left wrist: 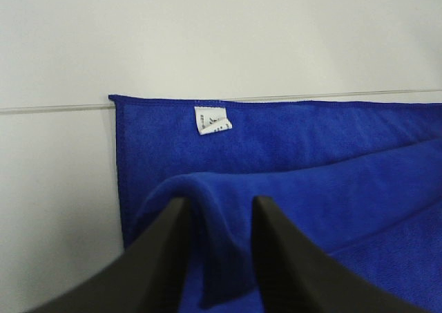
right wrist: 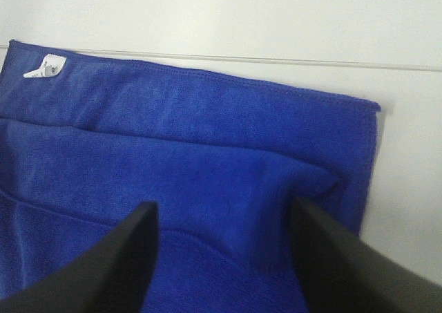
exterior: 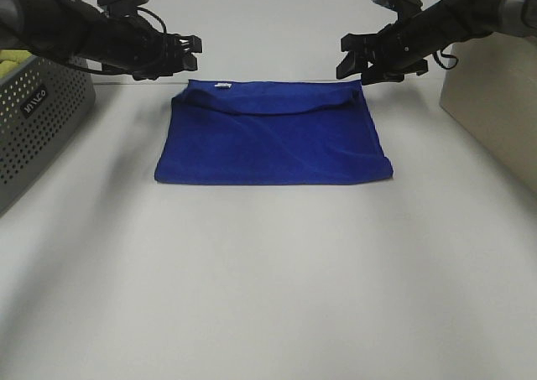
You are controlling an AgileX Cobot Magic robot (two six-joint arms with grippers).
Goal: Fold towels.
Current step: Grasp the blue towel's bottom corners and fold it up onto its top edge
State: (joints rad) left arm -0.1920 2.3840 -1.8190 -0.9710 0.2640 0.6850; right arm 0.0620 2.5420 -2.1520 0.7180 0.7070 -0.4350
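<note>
The blue towel lies folded on the counter, long axis crosswise, with the left fingers and right fingers hovering just off its two far corners, both pairs apart, holding nothing, equally near.

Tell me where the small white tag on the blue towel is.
In the exterior high view, the small white tag sits on the far edge of the royal-blue microfibre towel, left of centre, nearer the left gripper.
</note>
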